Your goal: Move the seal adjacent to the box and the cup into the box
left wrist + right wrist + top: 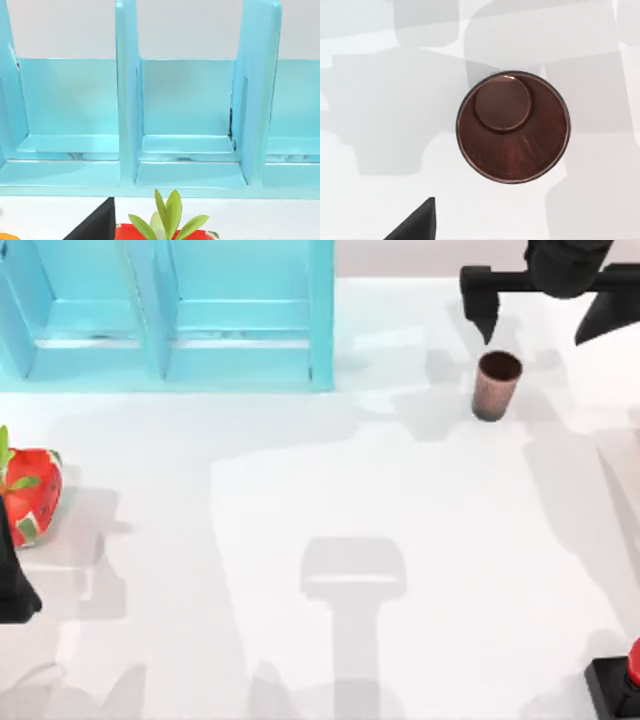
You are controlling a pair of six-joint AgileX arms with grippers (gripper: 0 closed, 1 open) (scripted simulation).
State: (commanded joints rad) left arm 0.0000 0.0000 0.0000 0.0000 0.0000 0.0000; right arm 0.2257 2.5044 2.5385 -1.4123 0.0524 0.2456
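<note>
Cup (496, 385) upright on worktop (400, 490) at about 1 o'clock in top view, just right of blue box (240, 340), apart from it. Right gripper (545, 310) hovers above cup, fingers spread wide, not touching; right wrist view looks straight down into cup (512, 127). Seal (625, 685) at 4 o'clock corner, well apart from box. Left gripper (15, 590) parked at 9 o'clock beside strawberry (30, 495); fingers' state cannot tell. Step in hand: approach to cup. Next move likely calls for centring, descent, closing on wall.
</note>
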